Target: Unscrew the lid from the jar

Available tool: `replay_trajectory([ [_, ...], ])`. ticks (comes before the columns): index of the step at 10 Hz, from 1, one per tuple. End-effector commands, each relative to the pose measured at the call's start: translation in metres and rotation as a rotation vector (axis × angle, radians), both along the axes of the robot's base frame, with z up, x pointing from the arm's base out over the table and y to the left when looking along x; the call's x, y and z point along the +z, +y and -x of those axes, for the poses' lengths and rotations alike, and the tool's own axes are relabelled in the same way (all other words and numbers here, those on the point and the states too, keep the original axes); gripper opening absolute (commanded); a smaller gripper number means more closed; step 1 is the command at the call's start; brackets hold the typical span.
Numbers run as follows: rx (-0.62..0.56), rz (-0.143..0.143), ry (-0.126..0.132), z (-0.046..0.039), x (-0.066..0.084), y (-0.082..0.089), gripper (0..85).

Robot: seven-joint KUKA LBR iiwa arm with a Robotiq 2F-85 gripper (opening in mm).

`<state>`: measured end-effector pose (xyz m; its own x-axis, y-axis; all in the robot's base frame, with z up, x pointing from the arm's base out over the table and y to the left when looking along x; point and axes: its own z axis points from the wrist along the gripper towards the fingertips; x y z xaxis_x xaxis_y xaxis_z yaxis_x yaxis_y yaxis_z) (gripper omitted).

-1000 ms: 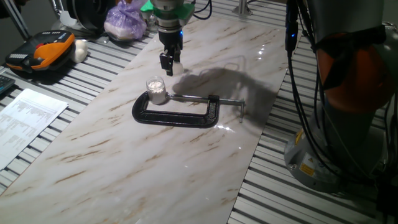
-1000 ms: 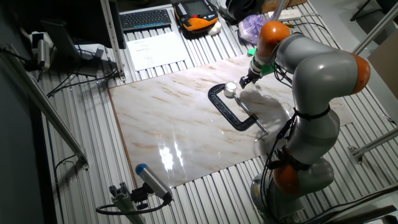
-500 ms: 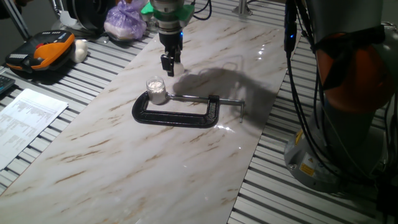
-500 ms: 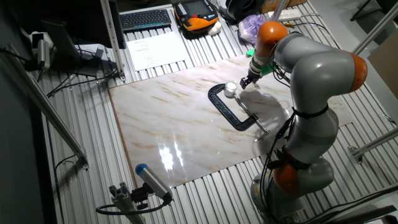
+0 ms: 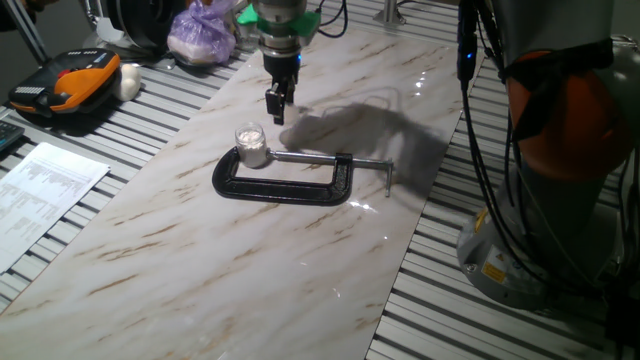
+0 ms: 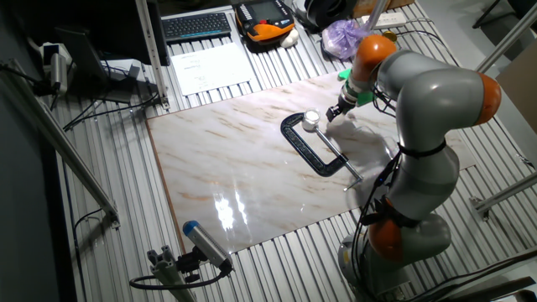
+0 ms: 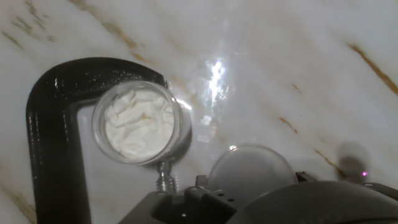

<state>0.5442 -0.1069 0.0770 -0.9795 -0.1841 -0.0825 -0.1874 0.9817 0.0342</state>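
Marble-patterned tabletop (image 5: 250, 250) under everything. Below and to the left of the gripper (image 5: 277, 108): open jar (image 7: 138, 122), white contents visible, squeezed in a black C-clamp (image 5: 285, 178). Directly at the gripper: fingers closed on the lid (image 7: 250, 169), lifted off and well apart from the jar.

Clutter around the marble slab

A black clamp (image 5: 285, 180) lay flat on the marble tabletop (image 5: 250, 260). Printed papers (image 5: 40, 195) sat to one side, near an orange-and-black handset (image 5: 65, 85), a purple bag (image 5: 200, 35) and a keyboard (image 6: 197, 25).
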Motion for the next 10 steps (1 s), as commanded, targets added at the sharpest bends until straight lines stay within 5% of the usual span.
replay_trajectory([
  [1, 0.002, -0.004, -0.002, -0.0003, -0.003, -0.002, 0.0],
  [10, 0.009, 0.010, -0.010, -0.0098, -0.026, -0.004, 0.0],
])
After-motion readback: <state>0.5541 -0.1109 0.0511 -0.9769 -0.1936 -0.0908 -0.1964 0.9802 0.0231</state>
